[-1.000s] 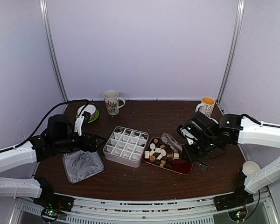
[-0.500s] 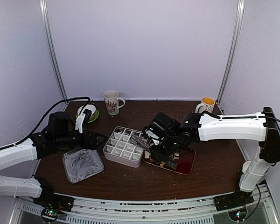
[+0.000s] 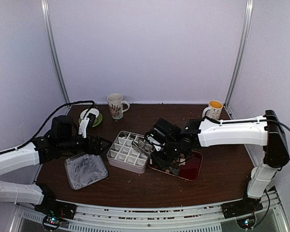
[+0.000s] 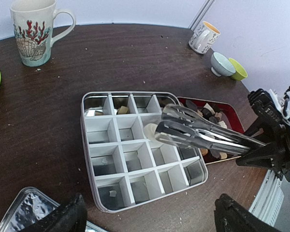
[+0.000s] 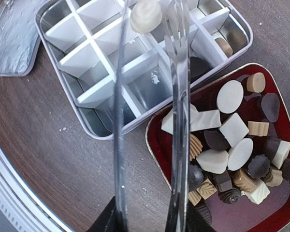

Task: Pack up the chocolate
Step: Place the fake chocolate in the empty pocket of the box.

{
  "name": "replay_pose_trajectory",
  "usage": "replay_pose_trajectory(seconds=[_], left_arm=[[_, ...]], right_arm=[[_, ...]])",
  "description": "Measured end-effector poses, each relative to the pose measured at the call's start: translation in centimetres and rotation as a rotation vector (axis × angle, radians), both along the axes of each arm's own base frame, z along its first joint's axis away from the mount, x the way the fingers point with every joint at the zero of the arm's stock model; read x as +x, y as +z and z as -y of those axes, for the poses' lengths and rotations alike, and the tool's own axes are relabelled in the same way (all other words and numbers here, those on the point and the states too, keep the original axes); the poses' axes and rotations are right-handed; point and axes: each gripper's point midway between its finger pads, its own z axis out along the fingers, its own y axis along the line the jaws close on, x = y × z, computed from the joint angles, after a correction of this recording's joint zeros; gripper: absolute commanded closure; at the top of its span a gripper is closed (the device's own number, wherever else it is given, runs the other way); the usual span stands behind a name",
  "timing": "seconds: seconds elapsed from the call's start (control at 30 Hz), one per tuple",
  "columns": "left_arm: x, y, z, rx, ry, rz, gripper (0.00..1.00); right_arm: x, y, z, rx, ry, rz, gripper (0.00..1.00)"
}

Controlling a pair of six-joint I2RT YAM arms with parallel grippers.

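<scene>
Right gripper [image 5: 147,217] is wrapped around the handle end of the metal tongs [image 5: 179,96], letting the two arms ease apart. At the far tips, well ahead of the fingers, a round cream chocolate [image 5: 146,15] is held between the blades. It hangs over the white divided tin [image 4: 135,93], above an inner cell near a divider wall rather than plainly over a cell's centre.

The grip on that piece looks slight. Only the tip edges touch it, and it is smooth and rounded, so this easing of the squeeze or a jolt could let it roll out early. From where it hangs it might strike a divider and bounce into the wrong cell, or out onto the table. Lowering too far carries its own risk: the blades could catch a thin partition and drag the tin.

The rest of the chocolate [image 5: 232,130] lies in the red tray [image 5: 152,140], below and to the right of the tong arms, just beside the tin. A sweep back toward it at low height could knock pieces over the shallow rim.

Left gripper [image 3: 102,143] hovers with its fingers spread wide and nothing held, at the tin's opposite side from the tongs. It hangs over the edge of the silver lid [image 3: 85,170]. It does not touch the tin, so nothing braces the tin against a push.
</scene>
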Motion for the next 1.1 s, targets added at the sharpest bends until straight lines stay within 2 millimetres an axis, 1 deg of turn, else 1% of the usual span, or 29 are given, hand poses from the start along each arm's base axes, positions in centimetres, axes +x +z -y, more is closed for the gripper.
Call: replay_pose_trajectory(seconds=[0.07,0.13,0.5,0.7,0.83,1.0,1.1], left_arm=[[0.0,0.0,0.0,0.000,0.000,0.000,0.06],[0.0,0.0,0.0,0.001,0.000,0.000,0.05],[0.1,0.4,0.1,-0.002,0.000,0.005,0.05],[0.0,0.2,0.0,0.004,0.000,-0.005,0.05],[0.0,0.1,0.0,0.006,0.000,-0.007,0.06],[-0.1,0.1,0.0,0.006,0.000,-0.008,0.05],[-0.1,0.1,0.0,0.007,-0.001,-0.008,0.05]], right_arm=[[0.2,0.2,-0.1,0.005,-0.002,0.009,0.55],[0.3,0.2,-0.1,0.003,-0.007,0.017,0.54],[0.7,0.3,0.2,-0.012,-0.012,0.038,0.57],[0.5,0.1,0.4,-0.032,0.010,0.037,0.54],[0.3,0.2,0.5,-0.044,0.027,0.040,0.55],[0.9,1.1,0.4,-0.055,0.013,0.067,0.56],[1.4,1.2,0.6,-0.078,-0.003,0.089,0.56]])
